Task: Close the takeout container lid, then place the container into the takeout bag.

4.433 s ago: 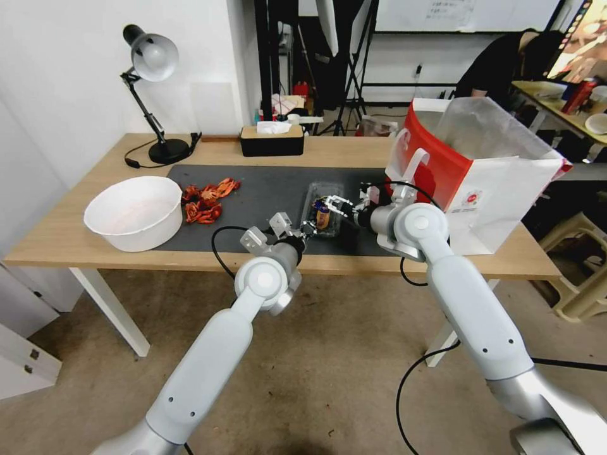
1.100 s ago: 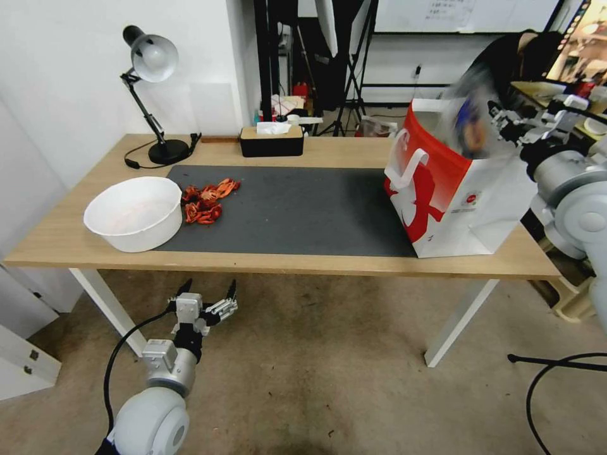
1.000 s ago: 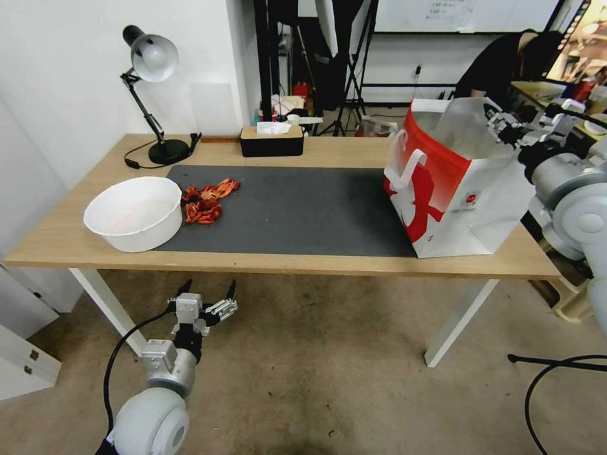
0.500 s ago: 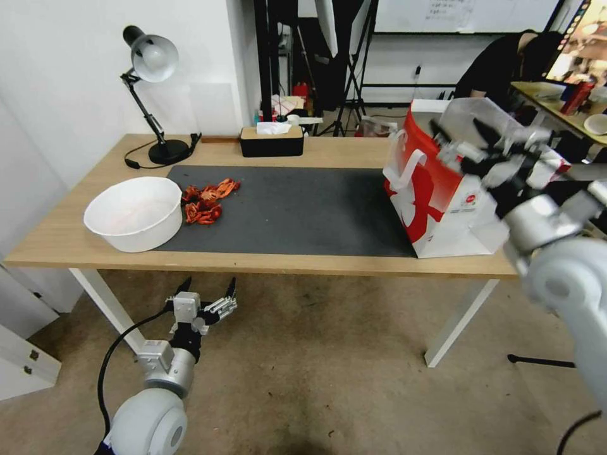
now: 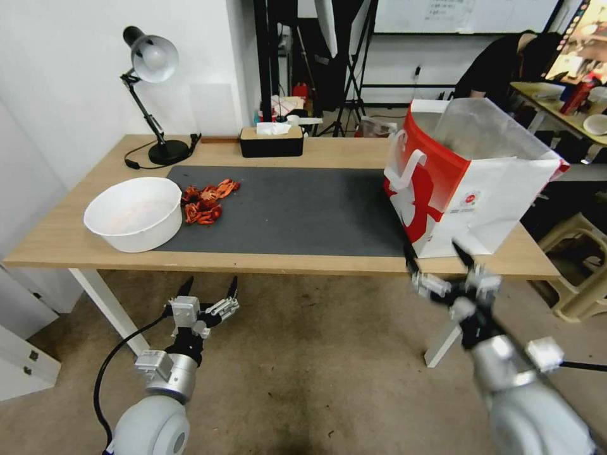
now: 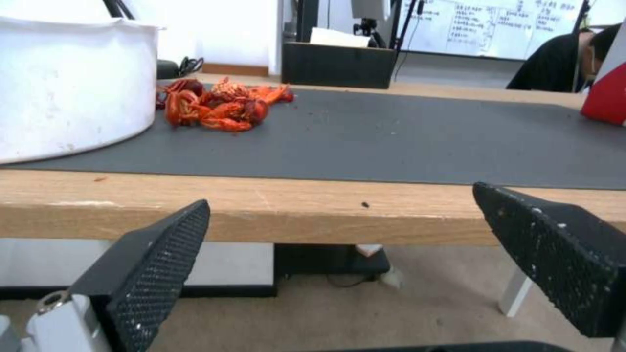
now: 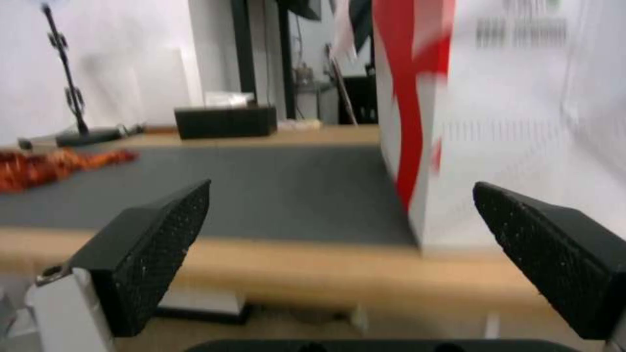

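Now the right tool (image 5: 441, 265) hangs empty with jaws spread, at the tabletop's front edge, the takeout bag (image 5: 471, 183) standing beyond it. Nothing of the takeout container shows on the tabletop. The left tool (image 5: 208, 294) hangs open, well apart.

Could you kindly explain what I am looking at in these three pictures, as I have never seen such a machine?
This is a wheeled robot with two arms. The wide picture comes from a camera on its head; the other two come from cameras on its wrists, looking out between each hand's black fingers. Both hands hang at the table's front edge, open and holding nothing: the left hand on the left, the right hand in front of the takeout bag. On the table's dark mat stand that red-and-white bag, a white bowl and a pile of red crayfish. Behind are a black tissue box and a desk lamp.
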Tool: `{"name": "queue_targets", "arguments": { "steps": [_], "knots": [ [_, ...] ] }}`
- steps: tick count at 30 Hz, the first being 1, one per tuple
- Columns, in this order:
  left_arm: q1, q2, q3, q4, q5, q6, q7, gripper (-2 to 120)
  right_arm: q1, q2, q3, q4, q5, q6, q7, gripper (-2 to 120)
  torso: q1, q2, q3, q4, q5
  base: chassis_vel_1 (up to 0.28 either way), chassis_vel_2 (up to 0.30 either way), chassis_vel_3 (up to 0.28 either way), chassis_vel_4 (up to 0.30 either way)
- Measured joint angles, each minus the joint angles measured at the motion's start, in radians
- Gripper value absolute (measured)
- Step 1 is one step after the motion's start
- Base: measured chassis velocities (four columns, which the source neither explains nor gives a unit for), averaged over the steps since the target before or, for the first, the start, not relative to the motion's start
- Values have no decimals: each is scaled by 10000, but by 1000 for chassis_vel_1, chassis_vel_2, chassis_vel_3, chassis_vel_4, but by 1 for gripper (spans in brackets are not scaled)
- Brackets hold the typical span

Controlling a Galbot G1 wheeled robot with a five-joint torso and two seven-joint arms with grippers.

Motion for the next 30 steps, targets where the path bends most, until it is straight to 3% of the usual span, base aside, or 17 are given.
{"name": "queue_targets", "arguments": {
  "steps": [7, 30],
  "knots": [
    [52, -37, 81, 133, 147, -197, 46, 100, -42, 748, -478, -953, -557, 825, 20, 100, 1, -1, 1, 1, 0, 0, 0, 0, 0],
    [103, -29, 92, 163, 176, -206, 124, 100, 120, 710, -581, -1020, -502, 856, 6, 100, 2, -1, 2, 0, 1, 0, 0, 0, 0]
  ]
}}
